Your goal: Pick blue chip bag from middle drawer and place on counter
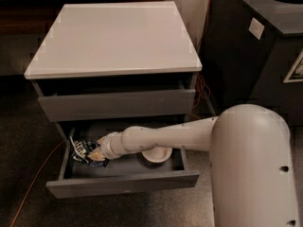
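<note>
Inside middle drawer [123, 184]: blue chip bag [81, 149], bowl [157, 155]; end effector [96, 152] at bag

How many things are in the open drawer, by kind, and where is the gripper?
chip bag: 1
bowl: 1
Total: 2, both in the open drawer.
The gripper is inside the drawer, at the chip bag, left of the bowl.

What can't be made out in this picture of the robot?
In the camera view:
the blue chip bag: print too small; right side covered by the gripper, which sits at it in the middle drawer, left end.
the bowl: far half hidden by the arm.
the black bin: cut off by the right edge.
</note>
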Robot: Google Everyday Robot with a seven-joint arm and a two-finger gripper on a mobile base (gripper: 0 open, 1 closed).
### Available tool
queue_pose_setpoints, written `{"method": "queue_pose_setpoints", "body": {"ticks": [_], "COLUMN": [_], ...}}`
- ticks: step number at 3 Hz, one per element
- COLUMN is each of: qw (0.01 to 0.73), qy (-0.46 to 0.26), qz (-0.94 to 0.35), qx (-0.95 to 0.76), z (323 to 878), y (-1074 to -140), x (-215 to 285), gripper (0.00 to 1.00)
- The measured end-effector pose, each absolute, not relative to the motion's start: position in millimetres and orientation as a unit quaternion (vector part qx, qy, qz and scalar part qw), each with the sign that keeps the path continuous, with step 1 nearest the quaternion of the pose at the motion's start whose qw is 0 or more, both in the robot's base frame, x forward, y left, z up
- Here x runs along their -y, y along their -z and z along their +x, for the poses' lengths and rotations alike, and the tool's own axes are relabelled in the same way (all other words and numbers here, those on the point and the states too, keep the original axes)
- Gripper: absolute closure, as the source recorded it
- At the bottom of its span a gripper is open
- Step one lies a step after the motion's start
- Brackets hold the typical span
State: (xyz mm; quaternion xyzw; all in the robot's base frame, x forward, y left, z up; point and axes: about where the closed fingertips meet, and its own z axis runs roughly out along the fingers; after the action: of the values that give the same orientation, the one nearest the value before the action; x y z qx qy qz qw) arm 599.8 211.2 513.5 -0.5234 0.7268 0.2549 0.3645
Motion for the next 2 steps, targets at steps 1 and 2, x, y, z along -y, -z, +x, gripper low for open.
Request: {"method": "queue_pose_setpoints", "body": {"ticks": [1, 2], "qw": [0.387, 0.408], "qy": [-0.271, -0.296], "qz": [-0.529, -0.528], "qx": [-0.705, -0.683], "z": [594, 594], "y": [-548, -585], "x": [-202, -190], "gripper": [1.0, 1.0]}}
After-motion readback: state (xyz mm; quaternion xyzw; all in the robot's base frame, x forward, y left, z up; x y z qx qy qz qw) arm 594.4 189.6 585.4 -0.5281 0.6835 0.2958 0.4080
